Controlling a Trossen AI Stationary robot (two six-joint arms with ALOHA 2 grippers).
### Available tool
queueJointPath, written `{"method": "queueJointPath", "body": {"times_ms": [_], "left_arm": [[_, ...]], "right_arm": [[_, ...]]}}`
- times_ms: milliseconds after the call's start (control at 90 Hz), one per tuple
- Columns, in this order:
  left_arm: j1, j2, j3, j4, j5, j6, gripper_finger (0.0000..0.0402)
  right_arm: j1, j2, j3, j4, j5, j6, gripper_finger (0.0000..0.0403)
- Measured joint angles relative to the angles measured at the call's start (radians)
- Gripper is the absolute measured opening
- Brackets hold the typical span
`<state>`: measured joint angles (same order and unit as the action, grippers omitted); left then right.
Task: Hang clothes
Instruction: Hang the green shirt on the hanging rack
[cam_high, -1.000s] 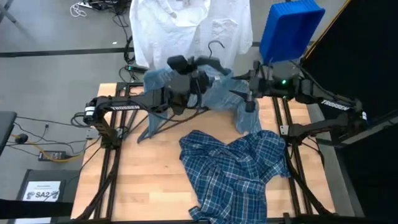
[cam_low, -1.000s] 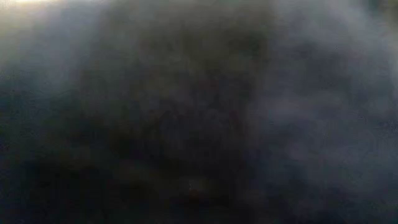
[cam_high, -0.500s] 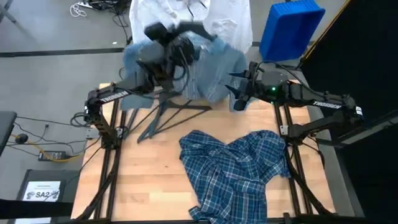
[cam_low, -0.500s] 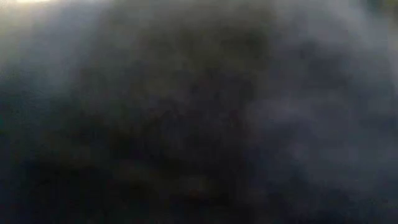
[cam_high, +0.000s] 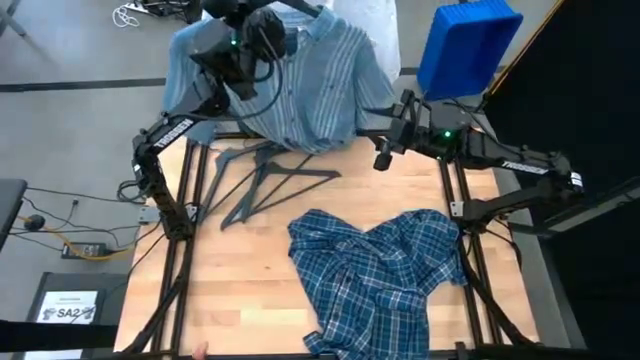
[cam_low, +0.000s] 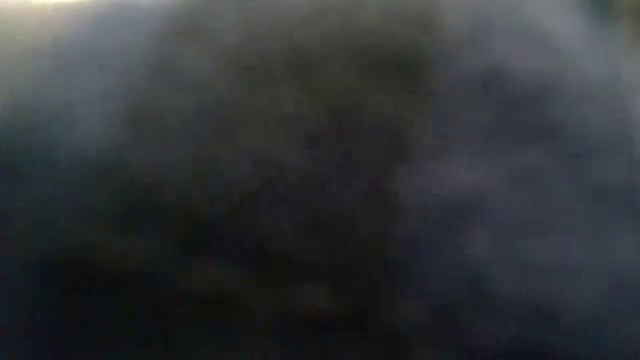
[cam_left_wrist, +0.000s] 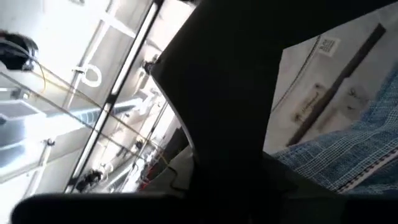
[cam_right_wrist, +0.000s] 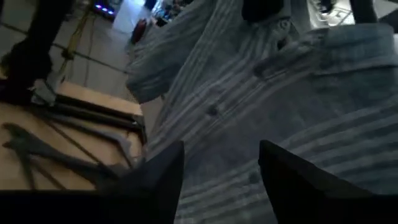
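Table: wooden top, carrying the plaid shirt and the spare hangers; both arms reach toward its far edge.
Striped shirt: light blue-grey, lifted clear of the table and spread beyond the far edge in front of the white shirt, which shows only as a sliver behind it.
Plaid shirt: crumpled on the near right part of the table, untouched.
Spare hangers: dark grey, lying flat on the far left part of the table, just below the striped shirt's hem.
Left gripper: raised at the shirt's collar end and apparently bearing its weight; I cannot tell how its fingers stand, since its wrist view is mostly blocked by something dark.
Right gripper: fingers apart, holding nothing, just beside the shirt's lower right edge.
Step in hand: by my reading, carrying the hung shirt up to its place.
Doing it well: keep the collar end level so the shirt does not slide off, lift the hem clear of the hangers, and keep the right gripper out of the cloth.
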<state>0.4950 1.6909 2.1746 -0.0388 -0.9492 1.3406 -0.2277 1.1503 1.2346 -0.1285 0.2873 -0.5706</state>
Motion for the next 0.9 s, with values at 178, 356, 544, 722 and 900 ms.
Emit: {"method": "queueJointPath", "body": {"times_ms": [178, 356, 544, 722, 900], "left_arm": [[0.042, 0.000, 0.000, -0.044, 0.088, -0.085, 0.0070], [0.039, 0.000, 0.000, -0.059, 0.150, -0.061, 0.0070], [0.048, 0.000, 0.000, -0.070, 0.184, -0.074, 0.0070], [0.045, 0.000, 0.000, -0.147, 0.242, -0.128, 0.0070], [0.040, 0.000, 0.000, -0.227, 0.304, -0.242, 0.0070]], "right_arm": [[-0.098, 0.033, 0.000, 0.036, -0.027, 0.073, 0.0181], [-0.371, 0.036, 0.000, 0.164, -0.376, 0.359, 0.0190], [-0.606, 0.096, 0.000, 0.456, -0.656, 0.588, 0.0194], [-0.706, 0.192, 0.026, 0.581, -0.846, 0.755, 0.0203], [-0.708, 0.271, 0.058, 0.586, -0.897, 0.791, 0.0215]]}}
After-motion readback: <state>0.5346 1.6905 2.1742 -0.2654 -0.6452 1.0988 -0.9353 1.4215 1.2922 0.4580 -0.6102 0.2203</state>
